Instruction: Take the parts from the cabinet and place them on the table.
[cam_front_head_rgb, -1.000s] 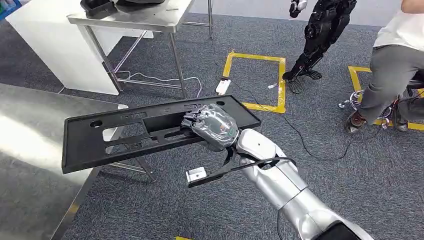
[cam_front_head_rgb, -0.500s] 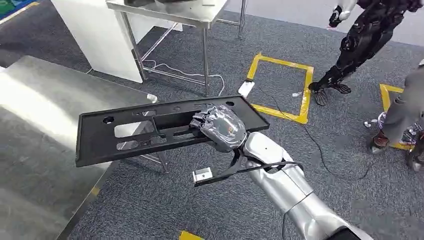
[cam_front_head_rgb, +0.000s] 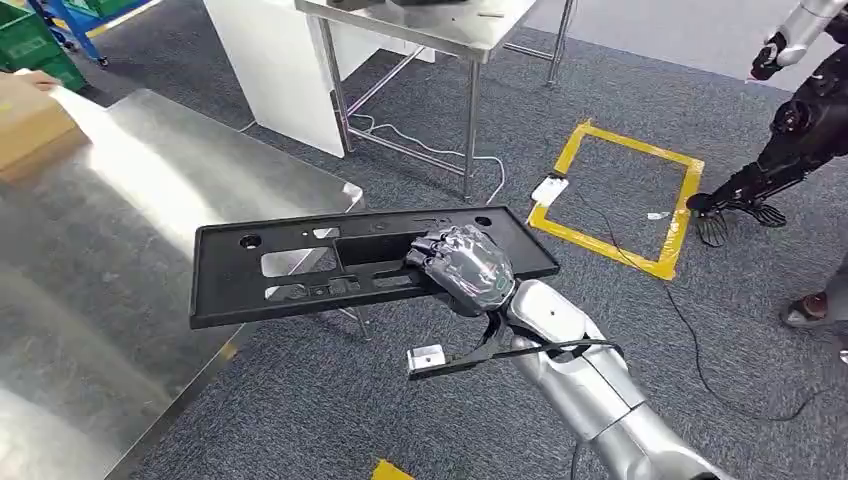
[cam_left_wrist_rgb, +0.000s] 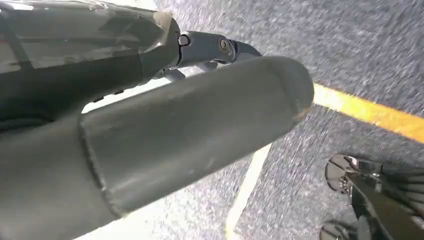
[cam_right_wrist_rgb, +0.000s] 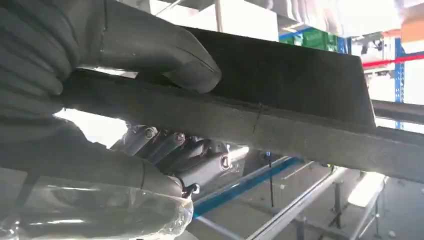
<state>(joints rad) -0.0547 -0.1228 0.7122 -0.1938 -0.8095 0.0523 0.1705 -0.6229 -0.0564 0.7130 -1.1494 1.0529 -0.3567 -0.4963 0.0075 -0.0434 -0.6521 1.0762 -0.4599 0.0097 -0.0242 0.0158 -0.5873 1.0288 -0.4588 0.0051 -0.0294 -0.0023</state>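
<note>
Grey carpet (cam_front_head_rgb: 330, 400) is covering the floor, with a square of yellow tape (cam_front_head_rgb: 620, 200) lying on it toward the right. At far left, a brown cardboard box (cam_front_head_rgb: 30, 125) is resting on a large, shiny stainless-steel table (cam_front_head_rgb: 120, 260), and green plastic crates (cam_front_head_rgb: 40, 45) are standing beyond the table's far corner. Further back, a second steel table on thin legs (cam_front_head_rgb: 450, 30) is standing beside a white cabinet panel (cam_front_head_rgb: 270, 70), with white cables (cam_front_head_rgb: 430, 155) trailing on the carpet beneath it.

At centre, a long, flat, black plastic panel with rectangular cut-outs and round holes (cam_front_head_rgb: 330, 265) is being held roughly level in the air; its left end is overhanging the corner of the large table, while its right end is extending over the carpet. The right hand (cam_front_head_rgb: 465, 268), wrapped in clear film, is grasping the panel near its middle; in the right wrist view, the thick grey thumb (cam_right_wrist_rgb: 165, 55) is pressing on one face of the panel (cam_right_wrist_rgb: 300, 115) and the darker fingers (cam_right_wrist_rgb: 170, 145) are curling against the opposite face.

At right, a black humanoid robot (cam_front_head_rgb: 800, 130) is standing on the carpet, and a shoe (cam_front_head_rgb: 805, 312) is showing at the edge.

In the left wrist view, the left hand (cam_left_wrist_rgb: 150, 135) is hanging above the carpet; its fingers are released.
</note>
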